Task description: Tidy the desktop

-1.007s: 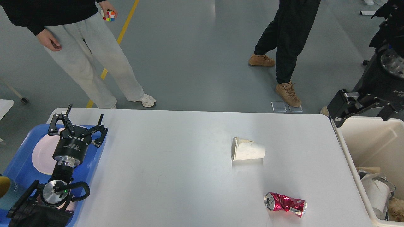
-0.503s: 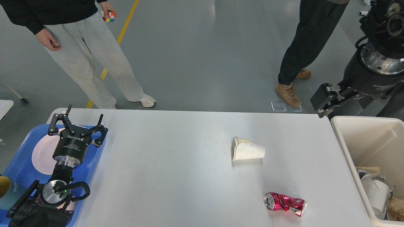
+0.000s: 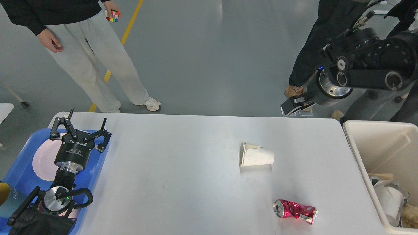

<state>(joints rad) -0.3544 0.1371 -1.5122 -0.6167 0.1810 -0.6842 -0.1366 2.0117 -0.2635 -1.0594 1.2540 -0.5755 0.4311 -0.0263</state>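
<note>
The white desktop (image 3: 183,169) fills the lower middle of the head view. A crumpled white paper cup (image 3: 256,156) lies on its side right of centre. A crushed red can (image 3: 295,211) lies near the front right. My left gripper (image 3: 87,117) is open and empty, held over the blue tray at the left end. My right gripper (image 3: 294,106) hangs beyond the table's far right edge, above the floor. It is seen dark and from the side, so its fingers cannot be told apart.
A blue tray (image 3: 19,169) at the left holds a white plate (image 3: 42,161) and a teal cup (image 3: 8,199). A cream bin (image 3: 385,147) with rubbish stands off the right end. Three people stand behind the table; one holds a coloured cube (image 3: 113,15).
My right arm has swung down and to the left, from over the bin to beyond the table's far edge. The middle person has stepped rightward. My left arm has not moved.
</note>
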